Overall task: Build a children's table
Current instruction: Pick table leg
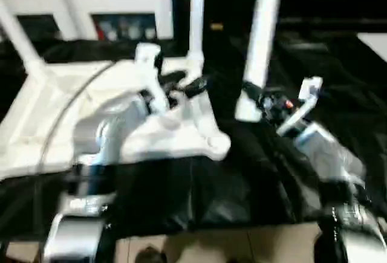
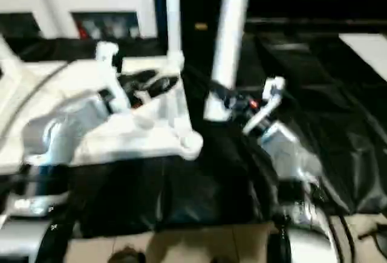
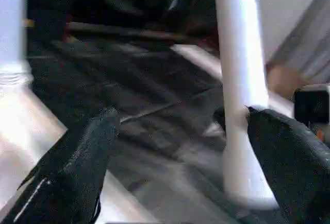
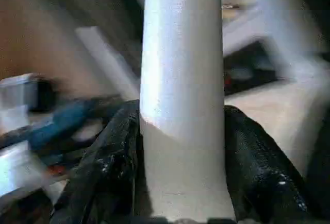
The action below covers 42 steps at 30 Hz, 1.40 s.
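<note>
Gripping a loose white leg (image 4: pixel 181 100) upright, the right gripper (image 4: pixel 180 183) is closed on it. The left gripper (image 3: pixel 175 172) is wide open, holding nothing, over the upturned table top (image 1: pixel 36 130) near its right edge.

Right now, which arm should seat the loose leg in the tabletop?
Probably the right: its pincer already grips the loose leg upright beside the tabletop. The left pincer is open.

- Lay upside down at nine o'clock on black sheeting: white tabletop (image 1: pixel 36 130), ribbed underside up, rounded corner socket (image 1: pixel 213 147) near centre.
- Stood upright in far corner at twelve o'clock: one white tube leg (image 1: pixel 196 21).
- Rose loose at one o'clock, just beside tabletop: another leg (image 1: pixel 261 45), tilted slightly.
</note>
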### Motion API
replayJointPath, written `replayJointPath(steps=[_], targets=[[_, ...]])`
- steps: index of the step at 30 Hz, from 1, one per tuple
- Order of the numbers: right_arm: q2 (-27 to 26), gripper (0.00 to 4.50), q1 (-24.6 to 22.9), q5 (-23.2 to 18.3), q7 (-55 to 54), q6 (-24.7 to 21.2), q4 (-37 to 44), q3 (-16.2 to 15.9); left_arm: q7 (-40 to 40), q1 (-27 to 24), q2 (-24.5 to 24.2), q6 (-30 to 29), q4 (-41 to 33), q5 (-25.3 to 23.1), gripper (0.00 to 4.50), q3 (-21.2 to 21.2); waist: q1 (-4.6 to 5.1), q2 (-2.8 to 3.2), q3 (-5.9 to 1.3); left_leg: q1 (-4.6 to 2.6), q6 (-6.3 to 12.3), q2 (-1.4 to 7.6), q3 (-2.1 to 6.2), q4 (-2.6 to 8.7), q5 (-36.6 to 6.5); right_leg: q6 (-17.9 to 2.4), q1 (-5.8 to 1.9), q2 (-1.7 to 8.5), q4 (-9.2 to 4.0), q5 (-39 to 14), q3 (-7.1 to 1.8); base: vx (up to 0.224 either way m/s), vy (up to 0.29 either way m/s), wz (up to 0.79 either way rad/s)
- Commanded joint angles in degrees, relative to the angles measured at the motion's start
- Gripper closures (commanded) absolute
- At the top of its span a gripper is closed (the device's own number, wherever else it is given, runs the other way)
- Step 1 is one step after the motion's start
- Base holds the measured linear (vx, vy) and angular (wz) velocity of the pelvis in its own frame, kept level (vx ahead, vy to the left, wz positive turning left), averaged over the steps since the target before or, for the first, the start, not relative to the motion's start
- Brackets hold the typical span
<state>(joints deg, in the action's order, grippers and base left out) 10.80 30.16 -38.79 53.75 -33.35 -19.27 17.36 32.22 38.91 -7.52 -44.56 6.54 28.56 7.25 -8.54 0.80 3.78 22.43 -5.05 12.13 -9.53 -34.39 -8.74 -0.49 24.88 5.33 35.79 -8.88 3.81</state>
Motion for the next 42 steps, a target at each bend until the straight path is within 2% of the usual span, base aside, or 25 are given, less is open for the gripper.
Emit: replayJointPath(steps=[1,2,3,4,5,6,9,10,11,13,15,18,21,22,23,24,25,27,30,31,34,37,38,40,42], targets=[[1.05,2.61,-1.28,-2.73,2.26,-2.41,4.43,-1.79,0.0,0.96,0.28,-1.62,-0.2,2.13,0.0,1.29,-0.31,-0.83,-4.69,-0.93,2.11,-0.1,-0.63,3.67,-15.64,-9.23,-3.98,1.81,-5.19,-21.07,-1.05,0.0,0.0,0.0],[1.61,2.61,-3.54,-3.71,4.22,-4.87,7.68,-3.67,0.05,1.51,1.21,-2.83,0.06,4.03,0.0,2.14,-0.24,-0.71,-4.57,-1.08,1.53,-0.06,-0.51,3.83,-16.65,-7.81,-3.47,1.85,-5.59,-23.51,-1.2,0.0,0.0,0.0],[2.62,2.61,-5.39,-3.95,6.73,-7.21,10.2,-6.5,-0.2,2.2,2.4,-4.2,0.37,5.95,0.0,3.02,-0.24,-1.44,-4.49,-0.95,1.23,-0.17,-0.48,3.91,-16.74,-6.38,-3.68,1.96,-5.93,-25.43,-1.14,0.0,0.0,0.0],[2.62,2.61,-5.39,-3.95,6.73,-7.21,10.2,-6.5,-0.2,2.2,2.4,-4.2,0.37,5.95,0.0,3.02,-0.39,-1.17,-4.48,-0.98,1.19,-0.28,-0.46,3.89,-16.53,-5.89,-3.68,1.91,-5.99,-26.09,-1.12,0.0,0.0,0.0],[3.58,2.61,-6.89,-3.11,8.92,-9.42,12.72,-9.75,-0.76,3.05,3.83,-5.94,0.65,8.11,0.0,3.98,-0.37,-1.14,-4.38,-0.92,0.78,-0.25,-0.34,4.0,-17.34,-4.56,-3.51,2.0,-6.44,-28.49,-1.02,0.0,0.0,0.0],[3.64,2.61,-6.96,-3.04,9.05,-9.54,12.85,-9.95,-0.81,3.1,3.92,-6.04,0.66,8.24,0.0,4.03,-0.36,-1.36,-4.45,-0.72,0.68,-0.34,-0.32,3.97,-16.92,-4.07,-3.65,2.04,-6.5,-28.75,-0.98,0.0,0.0,0.0],[3.95,2.61,-7.11,-1.71,8.87,-10.23,13.7,-11.33,-1.14,3.64,5.05,-7.58,0.11,10.76,0.0,5.07,-0.28,-1.3,-4.57,-0.63,0.23,-0.13,-0.02,4.25,-16.46,-3.24,-3.61,2.19,-6.53,-28.72,-0.79,0.0,0.0,0.0],[4.09,2.61,-6.76,-0.98,8.98,-10.05,13.23,-11.82,-1.2,3.83,5.46,-7.96,-0.27,11.76,0.0,5.48,-0.11,-1.94,-4.46,-0.77,0.44,-0.04,-0.12,4.33,-16.85,-3.01,-3.37,2.11,-6.78,-28.77,-0.8,0.0,0.0,0.0],[4.34,2.61,-6.11,0.23,9.31,-9.75,12.4,-12.7,-1.11,4.1,6.06,-8.42,-0.97,13.32,0.0,6.03,-0.16,-1.62,-4.43,-0.74,0.17,-0.11,-0.05,4.34,-17.18,-3.32,-3.43,2.21,-6.73,-29.05,-0.78,0.0,0.0,0.0],[4.72,2.61,-5.85,0.56,9.26,-9.8,12.33,-13.45,-1.01,4.18,6.32,-8.71,-1.5,13.97,0.0,6.19,-0.08,-1.49,-4.34,-1.04,0.03,0.01,0.02,4.42,-18.49,-3.29,-3.13,2.2,-6.88,-29.25,-0.8,0.0,0.0,0.0],[5.32,2.61,-5.39,0.8,8.61,-10.1,12.49,-14.67,-1.2,4.13,6.62,-9.32,-2.27,14.68,0.0,6.18,0.05,-2.03,-4.24,-1.2,-0.03,-0.03,0.01,4.52,-19.45,-2.98,-3.27,2.26,-7.04,-29.99,-0.73,0.0,0.0,0.0],[5.74,2.61,-5.31,0.47,7.92,-10.51,12.91,-15.11,-1.84,4.06,6.81,-9.75,-2.4,14.92,0.0,6.35,-0.03,-2.0,-4.18,-1.38,0.03,0.09,0.04,4.59,-19.36,-2.61,-3.17,2.41,-7.17,-30.39,-0.9,0.0,0.0,0.0],[6.21,2.61,-4.79,0.68,7.54,-10.81,12.9,-15.39,-3.44,4.14,7.21,-10.61,-1.96,15.55,0.0,7.61,-0.05,-2.14,-4.46,-1.01,-0.17,0.18,0.09,4.69,-17.44,-2.85,-3.61,2.32,-6.6,-26.94,-1.06,0.0,0.0,0.0],[6.33,2.61,-4.59,1.04,7.39,-10.73,12.69,-15.41,-3.91,4.23,7.52,-10.99,-1.65,16.23,0.0,8.33,-0.13,-2.56,-4.49,-0.86,-0.07,0.15,-0.02,4.61,-16.18,-3.29,-3.7,2.34,-6.32,-25.49,-1.13,0.0,0.0,0.0],[6.49,2.61,-4.28,1.75,7.33,-10.57,12.27,-15.43,-4.44,4.24,7.68,-11.44,-1.48,17.22,0.0,9.01,-0.23,-2.35,-4.54,-1.01,-0.05,0.21,-0.1,4.56,-15.68,-3.86,-3.53,2.35,-6.34,-24.24,-1.29,0.0,0.0,0.0],[6.66,2.62,-4.1,2.1,7.36,-10.47,12.06,-15.5,-4.59,4.16,7.65,-11.65,-1.52,17.68,0.0,9.19,-0.13,-2.69,-4.57,-0.92,-0.09,0.25,-0.15,4.54,-15.36,-4.25,-3.63,2.31,-6.17,-23.29,-1.3,0.0,0.0,0.0],[6.86,2.62,-3.92,2.34,7.36,-10.41,11.89,-15.61,-4.59,4.01,7.53,-11.81,-1.67,18.04,0.0,9.18,-0.27,-2.65,-4.69,-0.74,-0.2,0.27,-0.06,4.59,-14.34,-4.84,-3.91,2.3,-5.82,-21.3,-1.29,0.0,0.0,0.0],[7.28,2.62,-3.62,2.97,7.36,-10.21,11.7,-16.05,-4.25,3.79,7.34,-12.26,-2.02,18.73,0.0,9.16,-0.26,-2.77,-4.71,-0.85,-0.14,0.27,-0.17,4.5,-13.59,-5.75,-3.9,2.2,-5.55,-18.81,-1.37,0.0,0.0,0.0],[8.59,2.62,-2.74,5.01,6.89,-9.24,11.78,-18.12,-4.72,3.32,6.77,-12.14,-2.41,16.71,0.0,6.93,-0.22,-2.46,-4.77,-0.93,-0.18,0.33,-0.17,4.42,-12.52,-7.07,-4.05,2.06,-5.18,-15.25,-1.46,0.0,0.0,0.0],[9.04,2.62,-2.45,5.85,6.67,-8.79,11.95,-18.99,-5.16,3.23,6.68,-11.88,-2.41,15.57,0.0,6.02,-0.16,-2.56,-4.79,-0.9,-0.09,0.25,-0.3,4.36,-12.06,-7.52,-4.15,2.05,-5.03,-14.12,-1.52,0.0,0.0,0.0],[8.85,2.62,-1.72,8.33,4.13,-7.68,12.55,-20.42,-6.87,3.56,7.24,-10.9,-1.66,13.71,0.0,5.12,-0.18,-2.46,-4.77,-0.95,-0.05,0.23,-0.33,4.32,-11.73,-7.64,-4.28,2.16,-5.01,-13.94,-1.56,0.0,0.0,0.0],[8.14,2.62,-1.11,10.5,1.71,-6.63,12.7,-21.03,-9.13,4.19,7.76,-10.13,-0.9,12.5,0.0,4.76,-0.09,-2.61,-4.75,-0.87,-0.4,0.18,-0.32,4.36,-11.77,-7.36,-4.4,2.12,-5.07,-14.5,-1.54,0.0,0.0,0.0],[7.03,2.62,-0.36,12.58,-1.35,-5.58,12.62,-21.25,-11.76,4.75,8.3,-8.94,-0.4,10.93,0.29,4.32,-0.1,-2.53,-4.72,-0.83,-0.6,0.28,-0.24,4.44,-11.88,-7.16,-4.33,2.19,-5.11,-14.69,-1.56,0.0,0.0,0.0],[6.6,2.62,0.0,13.24,-2.74,-5.12,12.47,-21.34,-13.02,4.96,8.51,-8.4,-0.21,10.29,0.37,4.13,0.07,-2.59,-4.71,-0.95,-0.88,0.15,-0.24,4.45,-12.67,-6.59,-4.35,2.13,-5.25,-15.97,-1.51,0.0,0.0,0.0],[4.92,2.62,1.0,15.58,-7.9,-3.8,12.36,-21.56,-19.7,6.29,10.06,-4.73,1.55,7.48,0.43,6.08,0.28,-2.39,-4.62,-1.1,-1.27,0.19,-0.19,4.54,-13.87,-5.84,-4.18,2.07,-5.44,-17.24,-1.52,0.0,0.0,0.0]])
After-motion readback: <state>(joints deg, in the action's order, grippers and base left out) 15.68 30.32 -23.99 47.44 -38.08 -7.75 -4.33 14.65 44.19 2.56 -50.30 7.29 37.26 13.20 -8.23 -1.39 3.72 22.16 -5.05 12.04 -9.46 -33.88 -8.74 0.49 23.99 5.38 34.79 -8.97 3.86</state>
